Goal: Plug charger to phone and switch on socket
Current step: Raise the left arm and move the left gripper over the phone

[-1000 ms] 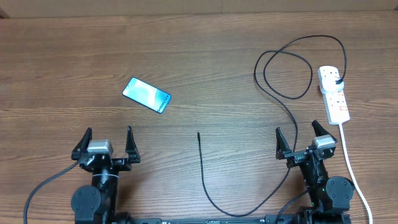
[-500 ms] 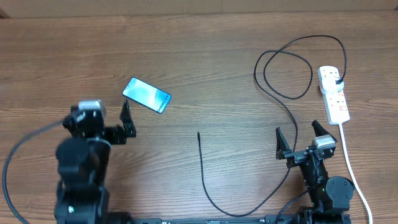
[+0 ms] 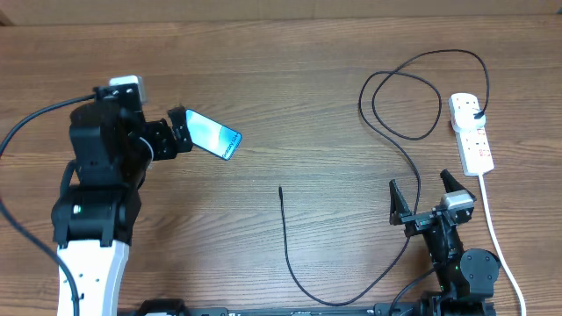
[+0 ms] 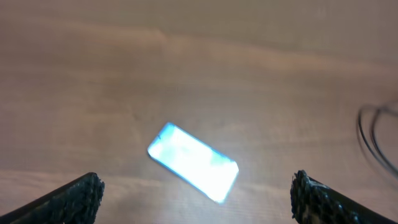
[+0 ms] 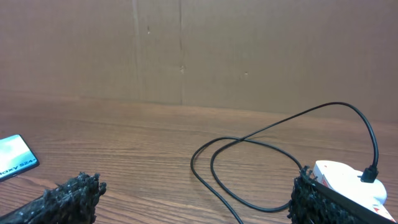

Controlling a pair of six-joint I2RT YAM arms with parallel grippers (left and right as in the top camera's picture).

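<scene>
The phone [image 3: 209,134] lies flat on the table, screen lit blue; it also shows in the left wrist view [image 4: 193,162] and at the left edge of the right wrist view [image 5: 15,157]. My left gripper [image 3: 176,133] is open and empty, held high above the table, short of the phone. The charger's black cable [image 3: 399,140] loops across the right side, its connector tip [image 3: 281,190] lying free mid-table and its plug [image 3: 476,116] seated in the white socket strip [image 3: 471,132]. My right gripper [image 3: 424,198] is open and empty, near the front edge by the cable.
The strip's white cord [image 3: 492,224] runs down the right edge past my right arm. A cardboard wall [image 5: 186,50] stands behind the table.
My left arm has swung up and forward from the front edge, bringing its open gripper high above the table, still short of the phone. The right arm, cable and phone have not moved.
</scene>
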